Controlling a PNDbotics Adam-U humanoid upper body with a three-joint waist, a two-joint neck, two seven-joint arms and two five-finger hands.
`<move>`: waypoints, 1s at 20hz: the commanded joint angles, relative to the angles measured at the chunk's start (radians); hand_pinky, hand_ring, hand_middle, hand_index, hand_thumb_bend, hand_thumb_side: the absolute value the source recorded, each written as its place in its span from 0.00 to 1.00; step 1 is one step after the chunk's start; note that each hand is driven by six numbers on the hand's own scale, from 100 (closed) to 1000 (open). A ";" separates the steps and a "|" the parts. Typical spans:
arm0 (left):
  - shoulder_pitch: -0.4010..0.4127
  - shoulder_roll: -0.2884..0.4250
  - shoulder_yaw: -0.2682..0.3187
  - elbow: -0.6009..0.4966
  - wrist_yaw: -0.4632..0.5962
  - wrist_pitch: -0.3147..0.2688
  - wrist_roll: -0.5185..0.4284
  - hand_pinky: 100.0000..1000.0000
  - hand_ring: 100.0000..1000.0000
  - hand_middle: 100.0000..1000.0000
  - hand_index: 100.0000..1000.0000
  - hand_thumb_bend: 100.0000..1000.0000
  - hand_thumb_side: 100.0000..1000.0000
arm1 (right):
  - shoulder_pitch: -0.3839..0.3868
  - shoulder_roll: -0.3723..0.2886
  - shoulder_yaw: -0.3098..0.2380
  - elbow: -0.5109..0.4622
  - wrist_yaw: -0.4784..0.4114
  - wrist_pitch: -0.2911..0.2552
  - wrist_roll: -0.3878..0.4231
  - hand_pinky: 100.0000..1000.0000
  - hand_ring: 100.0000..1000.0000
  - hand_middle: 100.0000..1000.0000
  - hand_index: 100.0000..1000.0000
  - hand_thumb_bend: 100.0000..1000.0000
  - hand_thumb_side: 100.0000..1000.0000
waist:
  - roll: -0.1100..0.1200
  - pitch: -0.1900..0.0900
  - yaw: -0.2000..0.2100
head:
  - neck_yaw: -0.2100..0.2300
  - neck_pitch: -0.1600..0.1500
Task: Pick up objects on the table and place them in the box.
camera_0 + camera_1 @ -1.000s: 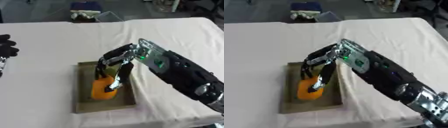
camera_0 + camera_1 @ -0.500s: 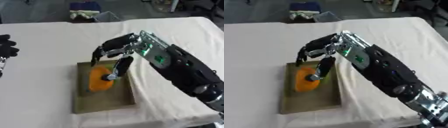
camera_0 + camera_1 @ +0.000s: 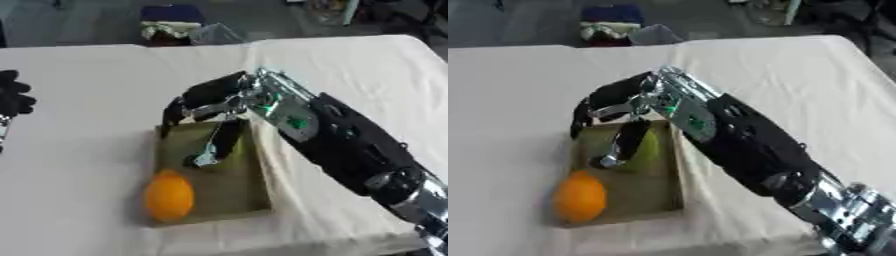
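One round orange fruit (image 3: 169, 196) lies in the shallow olive-green box (image 3: 236, 192), near corner. Your right hand (image 3: 213, 102) hangs over the far end, fingers relaxed, holding nothing; your left hand (image 3: 13, 97) idles at the edge, fingers open and empty.

Right eye view: thumb hangs above the box, clear of its walls.

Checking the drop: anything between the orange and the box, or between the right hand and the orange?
Yes, a green fruit, between the right hand and the orange. The orange already lies inside the box, at its near end. The right hand hangs open above the box's far end, apart from the orange, with the green fruit between them.
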 commanded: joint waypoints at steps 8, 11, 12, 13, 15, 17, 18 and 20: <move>-0.003 0.013 0.009 -0.009 0.001 0.000 0.007 0.62 0.61 0.60 0.79 0.33 0.69 | -0.053 -0.041 -0.116 -0.039 0.036 0.037 -0.056 0.81 0.81 0.80 0.89 0.17 0.44 | 0.011 -0.017 -0.014 | 0.016 -0.004; -0.002 0.011 0.013 -0.007 0.000 0.002 0.012 0.62 0.61 0.60 0.79 0.33 0.69 | -0.035 -0.056 -0.197 -0.066 0.011 0.087 -0.106 0.79 0.81 0.80 0.91 0.16 0.41 | 0.013 -0.016 -0.018 | 0.023 -0.004; -0.001 0.011 0.013 -0.007 0.000 0.002 0.013 0.62 0.61 0.60 0.79 0.33 0.69 | -0.027 -0.061 -0.223 -0.074 -0.002 0.103 -0.122 0.79 0.81 0.80 0.91 0.16 0.40 | 0.013 -0.015 -0.020 | 0.025 -0.003; -0.001 0.011 0.014 -0.007 -0.001 0.003 0.014 0.62 0.61 0.60 0.79 0.33 0.69 | -0.019 -0.066 -0.248 -0.082 -0.015 0.118 -0.138 0.79 0.81 0.80 0.92 0.16 0.40 | 0.013 -0.015 -0.021 | 0.026 -0.003; 0.000 0.011 0.016 -0.006 -0.002 0.004 0.017 0.62 0.61 0.60 0.79 0.33 0.69 | 0.004 -0.077 -0.299 -0.095 -0.044 0.150 -0.169 0.78 0.81 0.80 0.93 0.14 0.39 | 0.012 -0.013 -0.025 | 0.029 -0.003; 0.000 0.010 0.017 -0.006 -0.003 0.004 0.019 0.62 0.61 0.60 0.79 0.33 0.69 | 0.030 -0.086 -0.349 -0.108 -0.074 0.181 -0.200 0.77 0.81 0.80 0.94 0.13 0.38 | 0.011 -0.012 -0.025 | 0.033 -0.003; 0.000 0.010 0.017 -0.006 -0.004 0.004 0.020 0.62 0.61 0.60 0.79 0.33 0.69 | 0.044 -0.090 -0.374 -0.116 -0.088 0.196 -0.215 0.77 0.81 0.80 0.95 0.13 0.38 | 0.010 -0.011 -0.025 | 0.035 -0.003; 0.000 0.010 0.017 -0.005 -0.004 0.004 0.022 0.62 0.61 0.60 0.79 0.33 0.69 | 0.073 -0.096 -0.428 -0.138 -0.111 0.229 -0.249 0.77 0.81 0.80 0.95 0.11 0.37 | 0.011 -0.009 -0.024 | 0.037 -0.003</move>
